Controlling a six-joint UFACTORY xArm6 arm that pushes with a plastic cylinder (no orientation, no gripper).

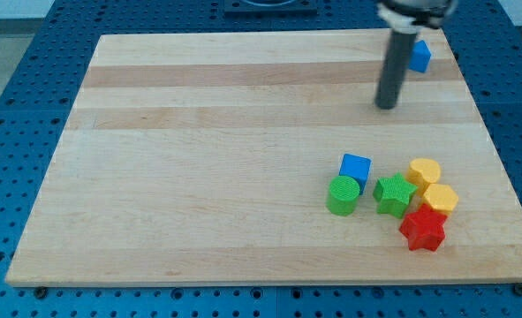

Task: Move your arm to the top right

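Up at the counter's [199, 132] top right, my tip [386, 105] nears a light, slidable blue block [419, 56]; no claw visible.

Bright even light, slight softness

On the wooden worktop [199, 159], my tip [385, 106] moves near the view's top right, just beside a blue block [419, 56], well apart from the cluster of blue cube [356, 167], green cylinder [342, 195], green star [394, 194], two yellow blocks [425, 171] [440, 199] and red star [422, 230].
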